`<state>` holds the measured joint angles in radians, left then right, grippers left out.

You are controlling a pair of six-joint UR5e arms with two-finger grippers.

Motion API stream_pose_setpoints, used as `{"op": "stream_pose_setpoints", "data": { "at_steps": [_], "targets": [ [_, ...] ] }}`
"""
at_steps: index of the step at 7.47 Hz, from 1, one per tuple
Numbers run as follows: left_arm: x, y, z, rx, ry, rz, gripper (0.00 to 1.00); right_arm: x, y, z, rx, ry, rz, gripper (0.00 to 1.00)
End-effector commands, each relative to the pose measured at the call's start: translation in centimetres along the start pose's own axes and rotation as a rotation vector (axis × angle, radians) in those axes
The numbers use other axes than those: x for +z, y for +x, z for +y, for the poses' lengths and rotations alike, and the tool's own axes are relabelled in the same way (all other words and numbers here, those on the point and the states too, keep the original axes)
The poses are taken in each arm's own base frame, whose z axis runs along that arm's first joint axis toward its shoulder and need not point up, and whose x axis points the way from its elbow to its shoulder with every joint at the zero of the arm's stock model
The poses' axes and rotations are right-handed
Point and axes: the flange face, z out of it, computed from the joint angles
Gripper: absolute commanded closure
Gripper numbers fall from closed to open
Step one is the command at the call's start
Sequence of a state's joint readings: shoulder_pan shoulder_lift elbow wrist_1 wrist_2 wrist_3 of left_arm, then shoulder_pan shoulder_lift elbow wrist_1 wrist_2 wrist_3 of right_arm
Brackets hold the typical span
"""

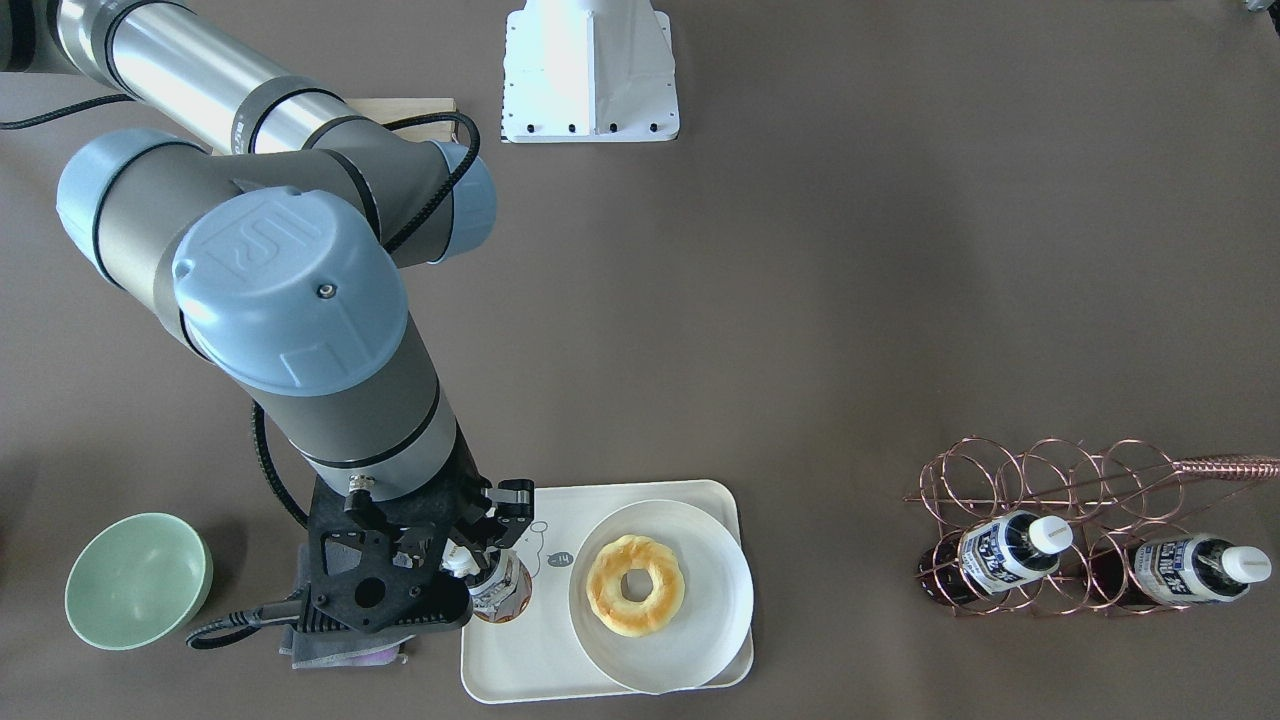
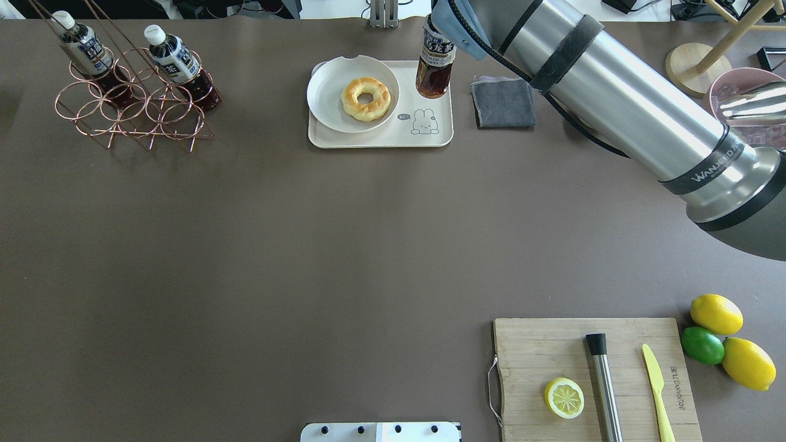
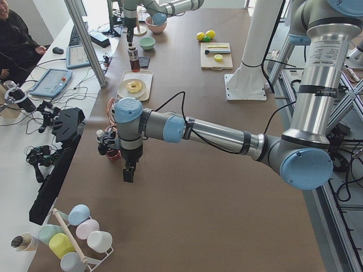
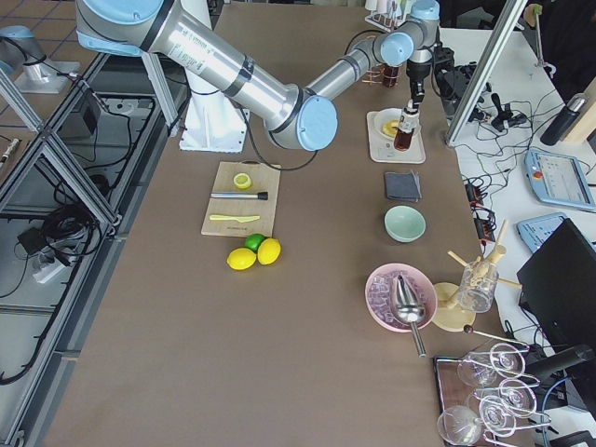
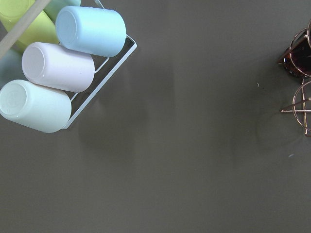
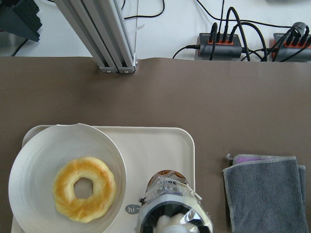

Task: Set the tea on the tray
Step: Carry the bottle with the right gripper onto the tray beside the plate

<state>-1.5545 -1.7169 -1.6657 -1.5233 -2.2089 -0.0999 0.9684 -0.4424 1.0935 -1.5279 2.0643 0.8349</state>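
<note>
The tea bottle (image 2: 435,61) was held upright above the tray's (image 2: 381,138) far corner, just beside the plate (image 2: 319,86) holding a ring doughnut (image 2: 366,98). The right gripper (image 1: 468,556) had its fingers drawn narrow about the cap and neck, seemingly gripping. Full of liquid, the bottle looked weighty, its thin plastic smooth and yielding, so the stiff neck suited best. Two alike bottles (image 1: 1010,552) stood in the copper wire rack (image 1: 1225,466). The left gripper's (image 3: 129,173) fingers could not be judged.

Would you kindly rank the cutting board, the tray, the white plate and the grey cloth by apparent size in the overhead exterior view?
1. wooden cutting board, though it lies nearer the camera
2. tray
3. white plate
4. grey cloth
</note>
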Motion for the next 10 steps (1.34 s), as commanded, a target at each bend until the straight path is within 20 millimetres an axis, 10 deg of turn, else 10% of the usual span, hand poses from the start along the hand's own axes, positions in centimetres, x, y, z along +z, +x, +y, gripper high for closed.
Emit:
{"op": "stream_pose_setpoints", "data": {
  "at_steps": [1,6,7,8,10],
  "targets": [
    [0.2,0.0,-0.7,0.003,-0.002,0.0,0.02,3.0,-1.1,0.9,-0.026,0.012,0.016,1.0],
    [0.4,-0.3,-1.1,-0.003,-0.007,-0.001,0.02,4.5,-1.8,2.2,-0.049,0.01,0.029,1.0],
    [0.5,-0.3,-1.1,-0.003,-0.008,-0.001,0.02,4.4,-1.7,2.0,-0.047,0.016,0.038,0.79],
    [0.6,-0.3,-1.0,-0.002,-0.01,-0.001,0.02,4.5,-1.7,2.1,-0.051,0.03,0.049,0.01],
    [0.3,-0.1,-1.9,-0.001,-0.005,-0.001,0.02,3.7,-1.7,1.8,-0.048,0.041,0.043,0.0]
  ]
}}
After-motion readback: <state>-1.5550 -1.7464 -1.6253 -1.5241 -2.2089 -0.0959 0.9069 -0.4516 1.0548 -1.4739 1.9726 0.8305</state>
